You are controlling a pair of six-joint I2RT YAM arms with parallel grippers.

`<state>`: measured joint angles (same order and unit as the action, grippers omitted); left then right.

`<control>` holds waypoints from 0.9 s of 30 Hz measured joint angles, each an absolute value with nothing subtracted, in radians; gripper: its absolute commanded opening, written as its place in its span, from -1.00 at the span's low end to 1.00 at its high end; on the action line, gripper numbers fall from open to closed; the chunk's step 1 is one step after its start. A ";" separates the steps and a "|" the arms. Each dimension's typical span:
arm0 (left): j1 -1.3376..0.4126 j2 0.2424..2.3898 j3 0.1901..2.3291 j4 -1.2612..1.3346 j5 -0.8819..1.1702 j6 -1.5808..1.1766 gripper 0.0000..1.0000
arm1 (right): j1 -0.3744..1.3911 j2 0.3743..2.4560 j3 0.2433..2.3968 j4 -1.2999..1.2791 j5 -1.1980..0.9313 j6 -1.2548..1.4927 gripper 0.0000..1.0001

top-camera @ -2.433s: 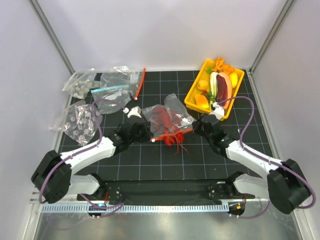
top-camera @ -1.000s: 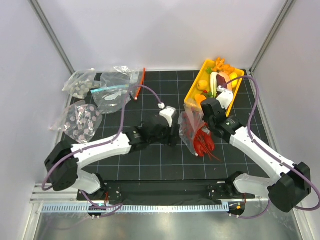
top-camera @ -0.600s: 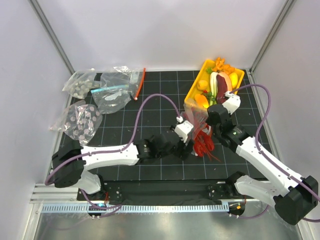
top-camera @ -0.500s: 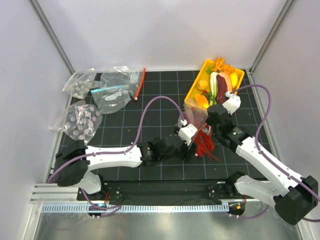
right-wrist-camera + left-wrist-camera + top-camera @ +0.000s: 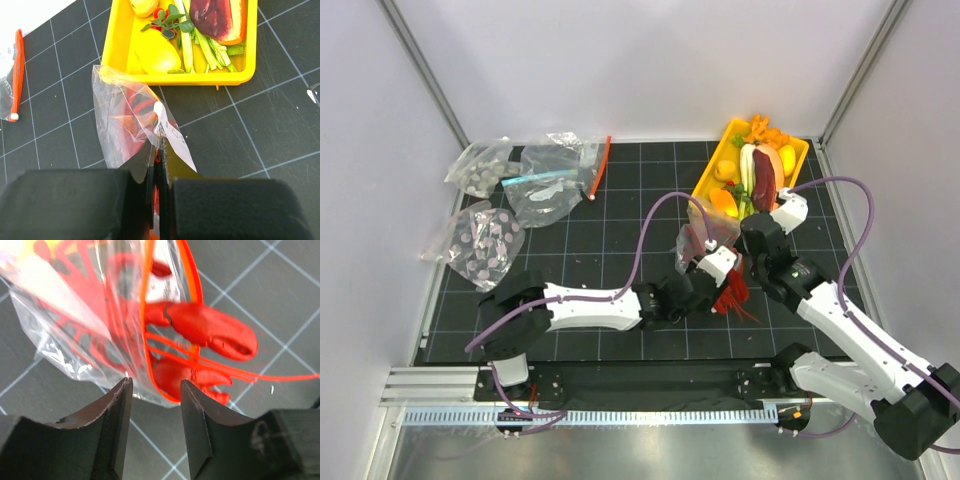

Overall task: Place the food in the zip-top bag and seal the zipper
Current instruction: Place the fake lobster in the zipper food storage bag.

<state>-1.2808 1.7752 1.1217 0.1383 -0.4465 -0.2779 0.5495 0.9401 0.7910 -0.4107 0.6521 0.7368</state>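
Observation:
The zip-top bag (image 5: pixel 703 236) hangs crumpled just in front of the yellow tray, with the red lobster (image 5: pixel 732 292) partly inside it. My right gripper (image 5: pixel 741 264) is shut on the bag's mouth edge; in the right wrist view (image 5: pixel 159 150) clear plastic (image 5: pixel 122 117) and a bit of orange strip sit between the closed jaws. My left gripper (image 5: pixel 717 283) is open right at the bag's mouth. In the left wrist view (image 5: pixel 156 385) the orange zipper (image 5: pixel 172 340) gapes in a loop, and a lobster claw (image 5: pixel 212 332) and thin feelers stick out of it.
The yellow tray (image 5: pixel 704 196) at the back right holds yellow and orange pieces, a dark red slab and a leek; it also shows in the right wrist view (image 5: pixel 114 45). A clear bag with white pieces (image 5: pixel 558 172) and bags of grey discs (image 5: pixel 480 240) lie at the back left.
My right gripper carried the bag with the lobster from mid-table to the right, next to the tray. My left arm swung across after it and now has its open jaws at the bag's mouth.

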 measured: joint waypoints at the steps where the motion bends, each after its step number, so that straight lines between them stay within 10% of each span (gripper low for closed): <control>1: -1.280 1.781 1.134 0.137 -0.457 -0.278 -0.10 | 0.550 0.940 0.790 -0.411 0.651 0.738 -0.98; 8: -1.247 1.839 1.206 0.118 -0.490 -0.287 -0.20 | 0.550 0.940 0.785 -0.404 0.636 0.745 -0.99; 13: -1.230 1.850 1.210 0.101 -0.498 -0.294 -0.99 | 0.548 0.940 0.777 -0.397 0.632 0.751 -0.98; 19: -1.215 1.834 1.217 0.050 -0.490 -0.321 -1.00 | 0.548 0.902 0.751 -0.385 0.605 0.731 -0.93; 27: -1.132 1.689 1.266 -0.163 -0.330 -0.382 -1.00 | 0.550 0.828 0.741 -0.350 0.581 0.663 -0.37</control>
